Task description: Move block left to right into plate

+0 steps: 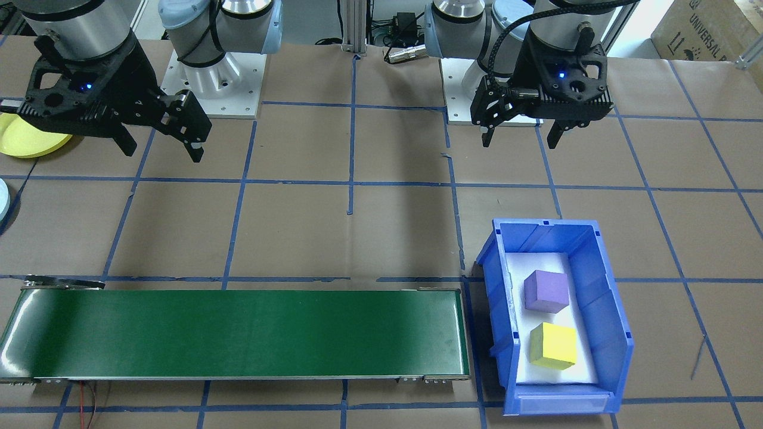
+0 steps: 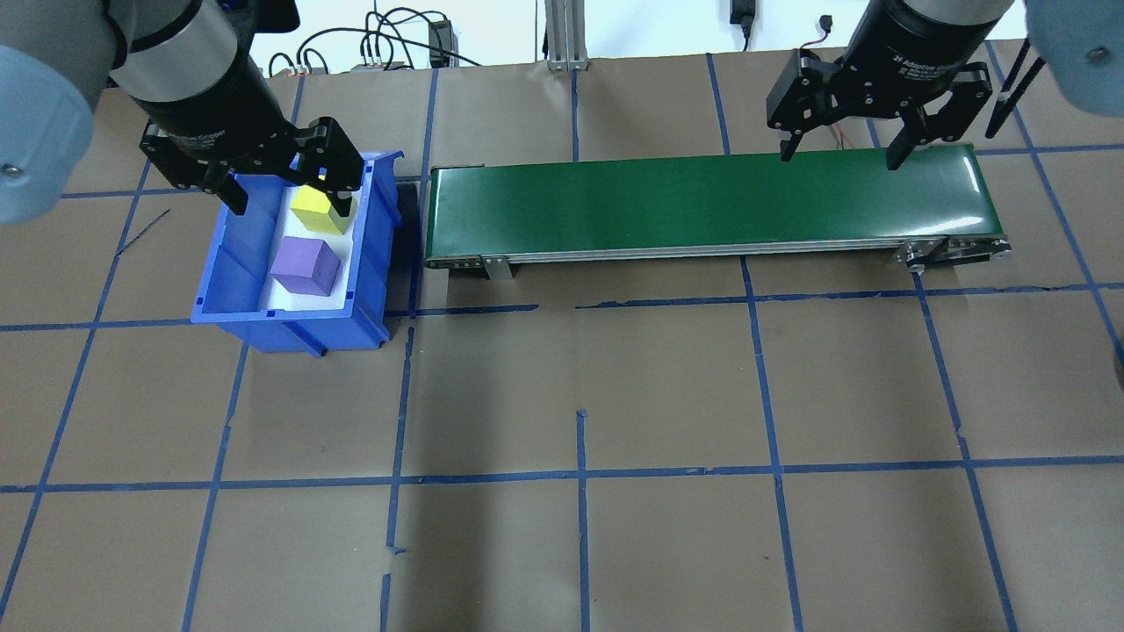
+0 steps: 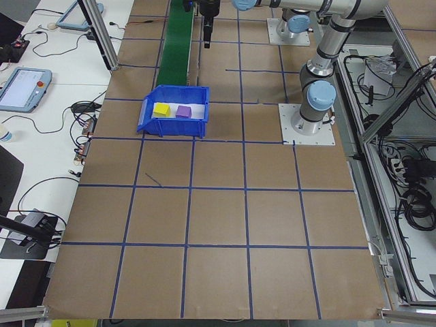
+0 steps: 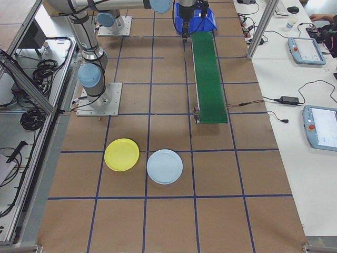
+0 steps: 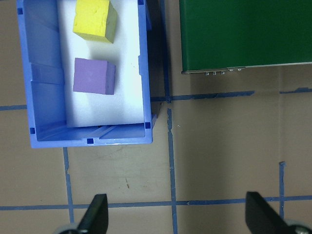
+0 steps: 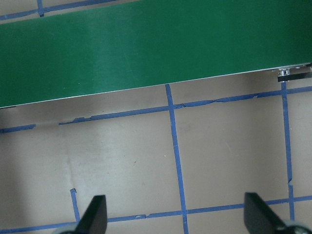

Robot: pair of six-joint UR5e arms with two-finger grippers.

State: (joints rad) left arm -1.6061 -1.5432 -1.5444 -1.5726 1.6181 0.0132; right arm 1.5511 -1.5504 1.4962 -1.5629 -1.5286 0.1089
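A yellow foam block (image 1: 554, 345) and a purple foam block (image 1: 546, 291) lie side by side on white padding inside a blue bin (image 1: 602, 310). My left gripper (image 2: 290, 204) hangs open and empty above the bin; its wrist view looks down on the purple block (image 5: 94, 75) and the yellow block (image 5: 94, 20). The bright yellow plate (image 4: 121, 154) lies on the table at the far right end, partly behind my right arm in the front view. My right gripper (image 2: 839, 158) hovers open and empty beside the middle of the green conveyor (image 2: 702, 206).
The conveyor belt (image 1: 238, 333) runs from beside the bin toward the plates. A light blue plate (image 4: 165, 166) lies next to the yellow one. Blue tape lines grid the brown table. Operator desks with tablets flank the far side.
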